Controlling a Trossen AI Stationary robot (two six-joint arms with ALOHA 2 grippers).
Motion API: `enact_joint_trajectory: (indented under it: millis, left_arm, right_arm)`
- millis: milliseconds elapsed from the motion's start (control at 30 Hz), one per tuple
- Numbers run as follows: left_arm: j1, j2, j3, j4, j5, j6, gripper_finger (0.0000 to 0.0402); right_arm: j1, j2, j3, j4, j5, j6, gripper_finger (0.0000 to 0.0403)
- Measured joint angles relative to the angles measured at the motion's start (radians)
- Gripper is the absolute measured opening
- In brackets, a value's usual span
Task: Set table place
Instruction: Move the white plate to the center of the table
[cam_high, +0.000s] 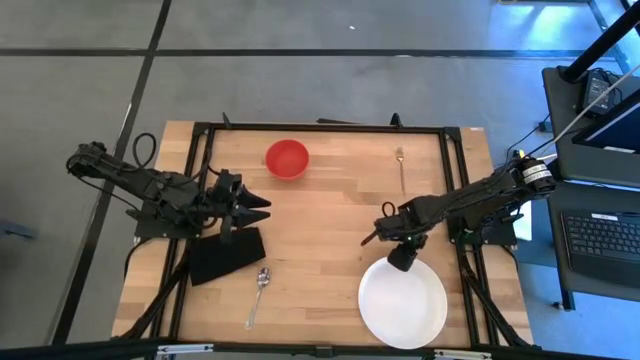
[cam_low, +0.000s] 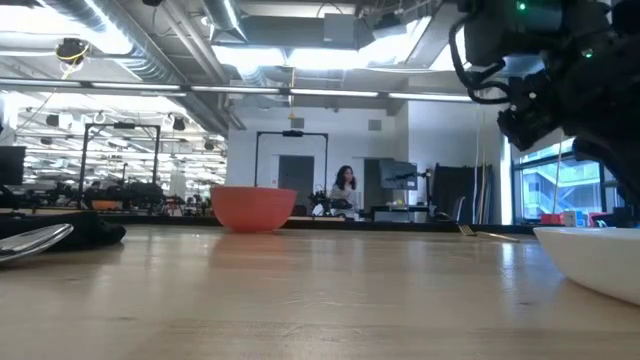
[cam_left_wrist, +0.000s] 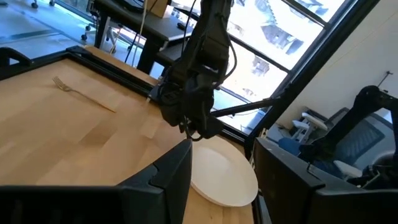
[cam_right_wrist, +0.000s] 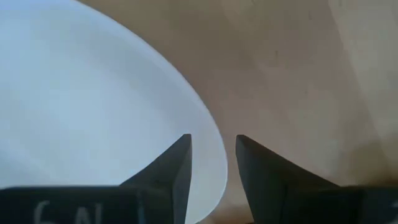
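The round white plate lies on the table at the near right. My right gripper hangs over the plate's far rim, pointing down. It is open, with one finger over the plate and one outside the rim. In the low view it stands above the plate. The red bowl sits at the far middle-left. The slim fork lies at the far right. The silver spoon lies near the front edge. My left gripper is open and empty above the table's left part.
A black folded cloth lies on the table below my left gripper, next to the spoon. Bare wood spans the table's middle between the arms. The black frame edges the tabletop. A person sits far off in the room behind.
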Motion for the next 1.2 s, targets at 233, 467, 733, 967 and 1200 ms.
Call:
enact_joint_trajectory:
  millis: [233,467,733,967,1200]
  left_arm:
    - [0.000,0.000,0.000,-0.001,0.000,0.000,0.0163]
    - [0.000,0.000,0.000,-0.001,0.000,0.000,0.0163]
    - [0.000,0.000,0.000,-0.001,0.000,0.001,0.0163]
    - [0.000,0.000,0.000,0.000,0.000,0.001,0.0163]
    - [0.001,0.000,0.000,0.000,-0.001,0.000,0.0163]
  right_arm:
    - [0.000,0.000,-0.026,0.055,0.002,-0.004,0.0129]
    - [0.000,0.000,-0.098,0.149,0.003,0.022,0.0129]
    - [0.000,0.000,-0.155,0.215,0.002,0.028,0.0100]
    - [0.010,-0.001,-0.118,0.258,0.004,0.029,0.0014]
    - [0.008,0.001,0.090,0.244,0.047,-0.018,0.0007]
